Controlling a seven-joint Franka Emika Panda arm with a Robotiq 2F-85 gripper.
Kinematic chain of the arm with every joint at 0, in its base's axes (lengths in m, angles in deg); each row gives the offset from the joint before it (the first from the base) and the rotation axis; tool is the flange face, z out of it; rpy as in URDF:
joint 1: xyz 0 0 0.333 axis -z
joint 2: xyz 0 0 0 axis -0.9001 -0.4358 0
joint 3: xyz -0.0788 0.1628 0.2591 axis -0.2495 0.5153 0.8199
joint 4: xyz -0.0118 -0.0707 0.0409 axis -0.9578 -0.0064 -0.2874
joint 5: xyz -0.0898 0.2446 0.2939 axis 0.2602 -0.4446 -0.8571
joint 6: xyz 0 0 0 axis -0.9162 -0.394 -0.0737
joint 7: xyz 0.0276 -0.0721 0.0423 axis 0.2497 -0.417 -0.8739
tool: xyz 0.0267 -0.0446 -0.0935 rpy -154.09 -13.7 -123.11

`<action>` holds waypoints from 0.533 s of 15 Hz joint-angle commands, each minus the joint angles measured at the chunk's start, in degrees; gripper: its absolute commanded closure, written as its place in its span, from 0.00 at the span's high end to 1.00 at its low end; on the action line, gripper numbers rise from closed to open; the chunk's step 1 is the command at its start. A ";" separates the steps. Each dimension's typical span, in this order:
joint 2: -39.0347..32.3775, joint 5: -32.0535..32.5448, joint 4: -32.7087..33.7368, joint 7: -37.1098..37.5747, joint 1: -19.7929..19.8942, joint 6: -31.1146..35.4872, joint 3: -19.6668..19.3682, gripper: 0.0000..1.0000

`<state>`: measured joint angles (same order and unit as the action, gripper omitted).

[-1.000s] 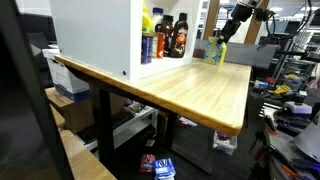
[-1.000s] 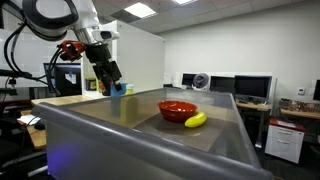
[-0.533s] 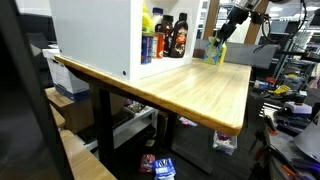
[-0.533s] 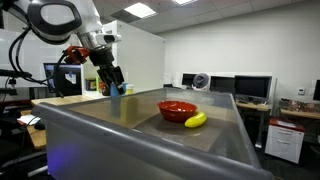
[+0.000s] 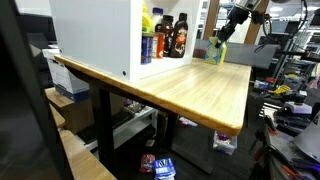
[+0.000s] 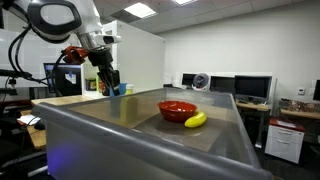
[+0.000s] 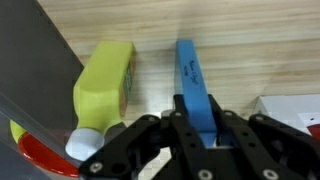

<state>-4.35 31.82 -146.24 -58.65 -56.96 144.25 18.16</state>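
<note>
Over the wooden table [image 7: 255, 40], beside the white cabinet [image 5: 95, 35], the gripper [image 7: 195, 122] has its dark fingers [image 7: 240, 132] drawn in narrow and clamped on the near end of a flat blue object [image 7: 190, 75], which runs straight out from between them in the wrist view; whether its far end rests on the wood cannot be told. Just left of the blue object, close but apart from it, stands a yellow bottle [image 7: 105, 85] with a white cap. In an exterior view the gripper [image 6: 108, 84] hangs behind a grey tray [image 6: 150, 135] holding a red bowl [image 6: 178, 108] and a banana [image 6: 196, 120].
</note>
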 commanded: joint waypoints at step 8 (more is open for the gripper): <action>9.90 -5.38 3.66 3.51 -3.28 -26.62 6.82 0.06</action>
<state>3.05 30.10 -143.89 -56.19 -57.85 123.62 23.90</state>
